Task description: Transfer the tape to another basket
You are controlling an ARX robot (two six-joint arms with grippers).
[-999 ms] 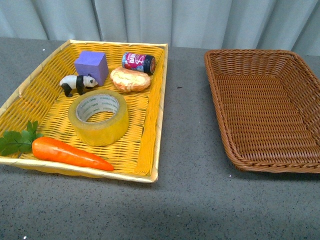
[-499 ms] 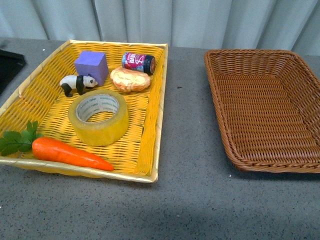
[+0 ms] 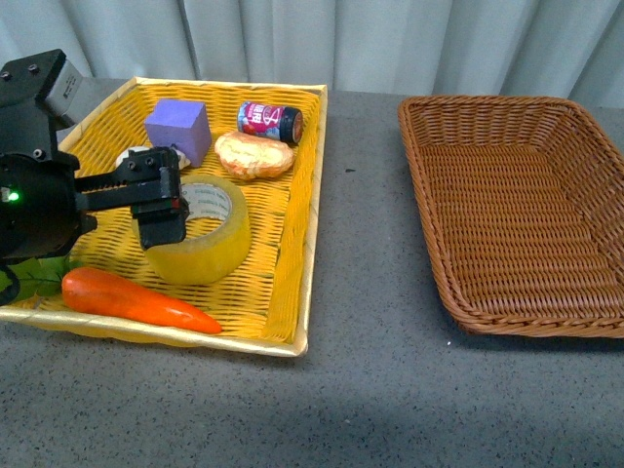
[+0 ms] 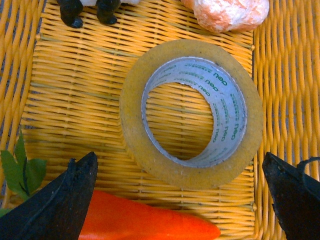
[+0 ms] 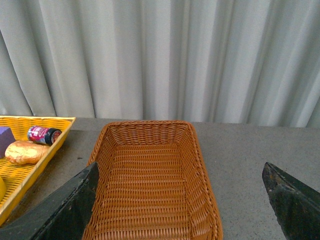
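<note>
The tape (image 3: 213, 244), a wide yellowish roll with a white core, lies flat in the yellow basket (image 3: 310, 210). My left gripper (image 3: 164, 200) is open just above the roll's left side. In the left wrist view the tape (image 4: 134, 127) lies between and just beyond the spread fingers of the left gripper (image 4: 180, 160), not touching them. The brown wicker basket (image 3: 434, 229) stands empty at the right. My right gripper (image 5: 180, 170) is open and empty, held back on the near side of the brown basket (image 5: 102, 150). It is out of the front view.
The yellow basket also holds a purple cube (image 3: 178, 127), a can (image 3: 270, 121), a bread roll (image 3: 253, 154), a carrot (image 3: 136, 300) close in front of the tape, and a panda (image 3: 135, 153), mostly hidden by my arm. Grey table (image 3: 361, 292) runs between the baskets.
My left arm has come in from the left and now hangs over the tape, covering most of the panda and the carrot's leaves. Nothing in the baskets has moved.
</note>
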